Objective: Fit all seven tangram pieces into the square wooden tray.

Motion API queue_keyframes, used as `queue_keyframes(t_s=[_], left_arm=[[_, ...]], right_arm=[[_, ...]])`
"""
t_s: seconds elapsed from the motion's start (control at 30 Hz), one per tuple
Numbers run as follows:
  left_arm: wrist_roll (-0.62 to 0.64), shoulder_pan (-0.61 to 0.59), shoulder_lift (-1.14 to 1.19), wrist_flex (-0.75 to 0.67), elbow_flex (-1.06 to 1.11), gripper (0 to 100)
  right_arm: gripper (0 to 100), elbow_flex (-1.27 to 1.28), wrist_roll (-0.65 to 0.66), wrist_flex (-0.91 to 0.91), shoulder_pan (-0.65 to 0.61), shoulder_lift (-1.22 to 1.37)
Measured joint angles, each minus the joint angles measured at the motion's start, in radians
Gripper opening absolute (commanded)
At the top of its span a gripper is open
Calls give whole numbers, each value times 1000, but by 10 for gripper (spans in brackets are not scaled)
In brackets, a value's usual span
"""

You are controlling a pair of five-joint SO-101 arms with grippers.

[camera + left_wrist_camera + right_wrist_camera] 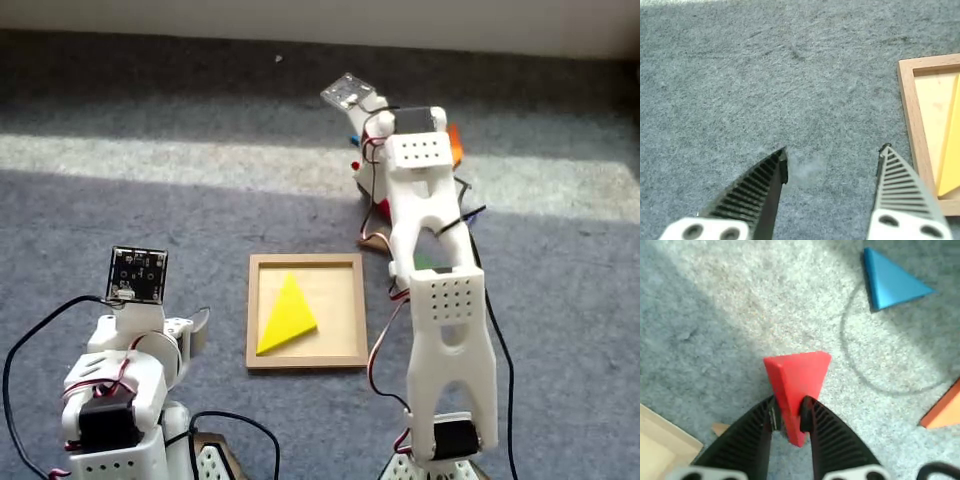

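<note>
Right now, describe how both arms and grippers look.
Left arm and right arm: white plastic, hole grids, black motors, black and red cables. Left gripper: one black, one pale ribbed finger. Right gripper: two black ribbed fingers.

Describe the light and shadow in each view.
High view: a sunlit band crosses the carpet beyond the wooden tray, which sits in shade. Left wrist view: even shade under the open left gripper. Right wrist view: sunlight brightens the carpet beyond the red triangle held by the right gripper.
</note>
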Motion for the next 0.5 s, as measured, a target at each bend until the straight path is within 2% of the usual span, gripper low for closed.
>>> queue_keyframes(t_s=[0.23, 0.5], left_arm=[[0, 0, 0, 0, 0, 292], [0, 0, 0, 0, 3, 292]], right_arm=[[8, -8, -12, -18, 61, 2], [8, -23, -28, -52, 74, 75]])
